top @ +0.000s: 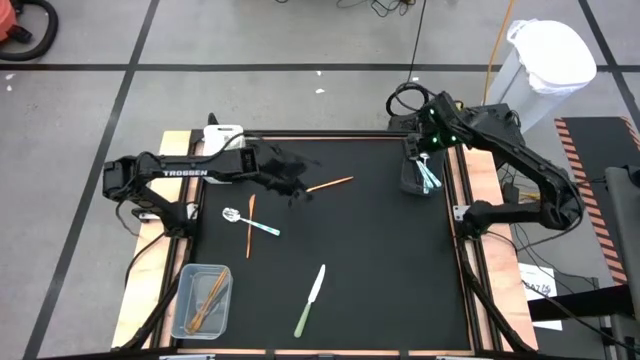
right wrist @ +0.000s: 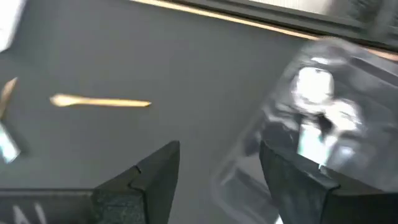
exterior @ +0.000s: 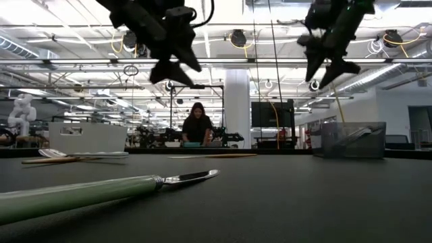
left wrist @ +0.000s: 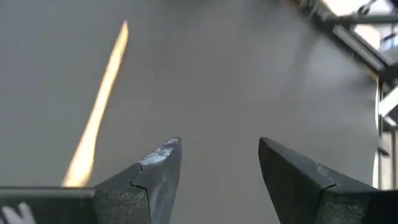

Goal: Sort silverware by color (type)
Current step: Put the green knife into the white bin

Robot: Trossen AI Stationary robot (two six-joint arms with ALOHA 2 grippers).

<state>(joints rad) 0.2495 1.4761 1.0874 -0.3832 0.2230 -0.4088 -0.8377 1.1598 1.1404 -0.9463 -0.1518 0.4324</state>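
My left gripper [top: 297, 192] is open and empty, raised above the black mat beside an orange utensil [top: 330, 184], which also shows in the left wrist view [left wrist: 99, 112]. My right gripper [top: 418, 150] is open and empty, raised by the clear bin [top: 421, 176] at the far right that holds light-blue-handled silverware [right wrist: 314, 124]. A second orange utensil [top: 250, 224] lies crossed with a blue-handled spoon [top: 250, 221] on the mat's left. A pale-green-handled knife [top: 310, 300] lies flat near the front; it also shows in the low view [exterior: 88, 192].
A clear bin [top: 203, 298] with several orange utensils stands at the front left. A white bin [top: 222, 135] sits at the far left corner. The mat's middle and right [top: 400, 260] are bare. A person [exterior: 196, 125] sits far behind the table.
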